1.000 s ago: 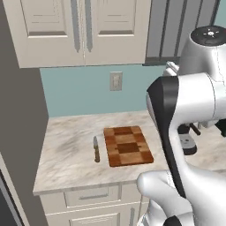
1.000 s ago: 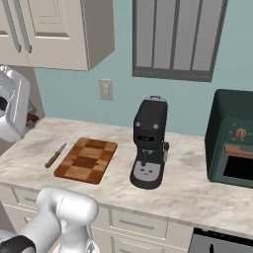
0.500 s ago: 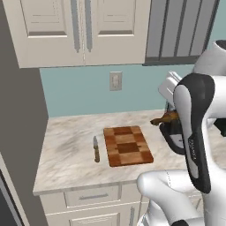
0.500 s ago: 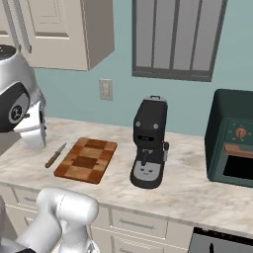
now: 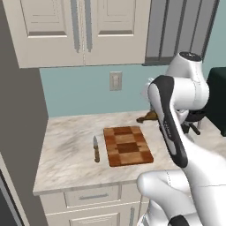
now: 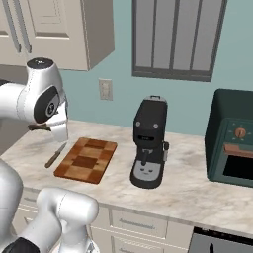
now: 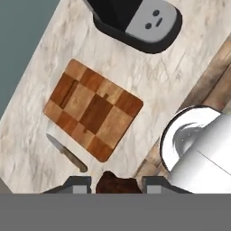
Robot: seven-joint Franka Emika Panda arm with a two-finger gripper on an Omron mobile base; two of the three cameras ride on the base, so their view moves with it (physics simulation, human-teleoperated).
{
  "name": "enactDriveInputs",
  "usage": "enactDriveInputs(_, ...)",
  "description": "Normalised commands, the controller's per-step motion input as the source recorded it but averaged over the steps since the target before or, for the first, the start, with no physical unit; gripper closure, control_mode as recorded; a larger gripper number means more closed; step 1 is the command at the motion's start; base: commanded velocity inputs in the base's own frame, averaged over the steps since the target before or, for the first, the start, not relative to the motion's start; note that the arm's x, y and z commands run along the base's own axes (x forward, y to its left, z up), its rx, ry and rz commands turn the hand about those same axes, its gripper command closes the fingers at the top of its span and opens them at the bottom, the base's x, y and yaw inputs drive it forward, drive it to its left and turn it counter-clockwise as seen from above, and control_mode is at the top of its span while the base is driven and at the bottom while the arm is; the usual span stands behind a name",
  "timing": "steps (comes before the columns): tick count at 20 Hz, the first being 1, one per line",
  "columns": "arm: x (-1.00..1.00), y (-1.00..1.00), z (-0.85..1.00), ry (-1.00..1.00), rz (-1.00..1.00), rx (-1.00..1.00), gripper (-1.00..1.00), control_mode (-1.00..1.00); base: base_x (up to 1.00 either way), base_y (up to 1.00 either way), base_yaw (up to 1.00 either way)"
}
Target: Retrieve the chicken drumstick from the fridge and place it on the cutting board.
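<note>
Chicken drumstick [image 7: 118,184] sits pinched between the two dark tips of the end effector [image 7: 116,186], jaws narrowed onto it; in the left base view its brown tapering end [image 5: 147,118] pokes out beside the arm, held in the air above the back of the worktop [image 5: 66,150], near the far edge of the cutting board [image 5: 128,145] and not yet on it. Judged small, light and fairly firm, probably a little greasy, so it could twist or slide in a two-point pinch; the plump end looks the safer place to hold, the thin bone less so. Left to right on the pale marbled worktop: a small brown-handled knife [image 5: 96,149] just beside the board's left edge, the checkered board lying flat and bare, then a black coffee machine [image 6: 149,143] well apart on the right, and a dark green oven [image 6: 232,144] beyond. Cream cabinets [image 5: 79,31] hang overhead; blue wall with a socket [image 5: 115,81] behind.
</note>
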Motion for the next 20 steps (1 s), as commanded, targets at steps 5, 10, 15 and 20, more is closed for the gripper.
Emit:
enactDriveInputs(5,1.00,0.23,-0.76,0.16,0.04,-0.07,1.00,-1.00,0.00,0.00,0.00)
enactDriveInputs(10,0.95,0.17,-0.88,0.16,0.07,-0.02,1.00,-1.00,0.00,0.00,0.00)
enactDriveInputs(15,0.73,0.06,-0.86,0.10,0.07,0.00,1.00,-1.00,0.00,0.00,0.00)
enactDriveInputs(20,0.35,0.00,-0.74,0.01,0.07,0.00,1.00,-1.00,0.00,0.00,0.00)
